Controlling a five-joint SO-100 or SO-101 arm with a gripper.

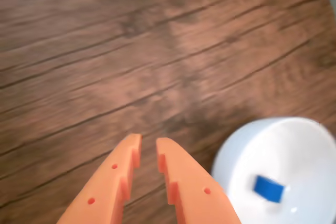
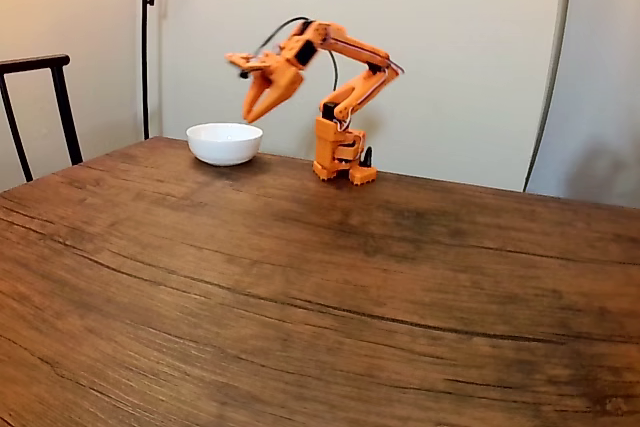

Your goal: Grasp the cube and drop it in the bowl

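Observation:
In the wrist view the small blue cube (image 1: 269, 188) lies inside the white bowl (image 1: 236, 153) at the lower right, on the bowl's floor. My orange gripper (image 1: 148, 140) hangs in the air to the left of the bowl, its jaws a little apart and nothing between them. In the fixed view the gripper (image 2: 248, 117) points down, just above and to the right of the bowl (image 2: 224, 143), which stands at the table's far edge. From that side the bowl's wall hides its inside.
The arm's orange base (image 2: 340, 159) stands on the wooden table (image 2: 320, 277) to the right of the bowl. A dark chair (image 2: 40, 97) and a lamp pole (image 2: 146, 37) stand behind the table at the left.

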